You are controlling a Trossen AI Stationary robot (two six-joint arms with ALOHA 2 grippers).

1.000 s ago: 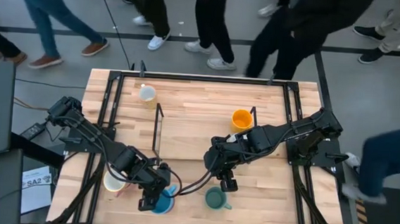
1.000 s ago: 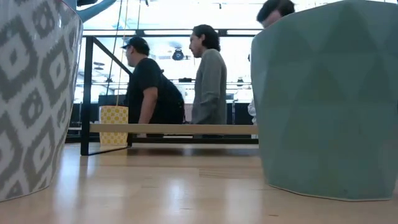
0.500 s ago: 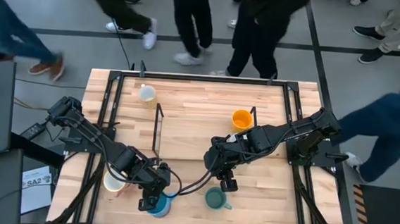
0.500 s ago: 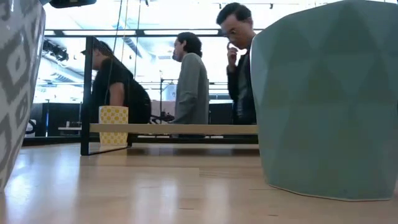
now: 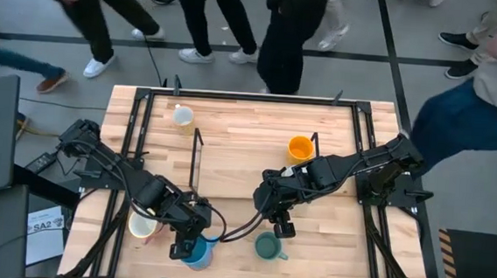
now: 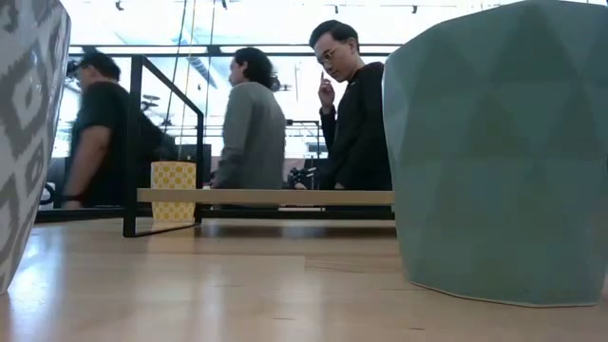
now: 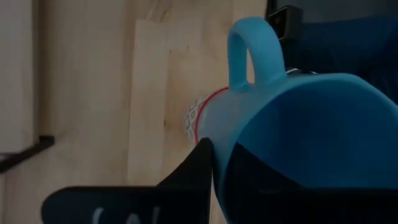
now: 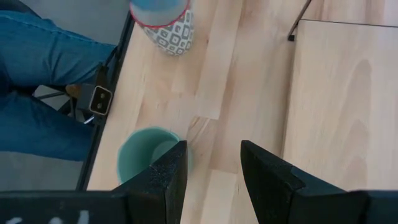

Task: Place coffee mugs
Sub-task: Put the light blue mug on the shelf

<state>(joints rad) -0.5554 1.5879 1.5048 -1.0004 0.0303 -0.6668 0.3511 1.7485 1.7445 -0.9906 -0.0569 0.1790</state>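
Note:
My left gripper [image 5: 183, 240] is shut on a blue mug [image 5: 198, 253], with a grey-and-white patterned mug there too, at the table's near edge; the patterned mug also shows in the low view [image 6: 24, 133] and the right wrist view [image 8: 163, 22]. I cannot tell whether the blue mug's base rests on the table. A cream mug [image 5: 141, 227] stands just left of it. My right gripper [image 5: 279, 226] is open and empty, just beyond a teal mug [image 5: 267, 245] that stands on its base [image 6: 503, 285]. An orange mug [image 5: 300, 148] and a yellowish mug [image 5: 182, 116] stand farther back. My left gripper holds the blue mug by its rim wall [image 7: 219, 163], close beside the handle [image 7: 255, 50]. One finger [image 7: 194, 169] is outside the wall and the other reaches inside the mug. The fingers come from above, pointing down.
A black metal frame [image 5: 197, 160] with a low wooden board [image 6: 266, 197] stands mid-table. Black rails run along the table's left [image 5: 129, 148] and right [image 5: 365, 165] sides. Several people walk beyond the far edge [image 6: 356, 123]. Bare wood lies between the two grippers.
My left gripper has gone a little toward the table's left edge with the blue mug, and the patterned mug has slid toward the low view's left side. My right gripper has kept still. The people behind the table have walked on.

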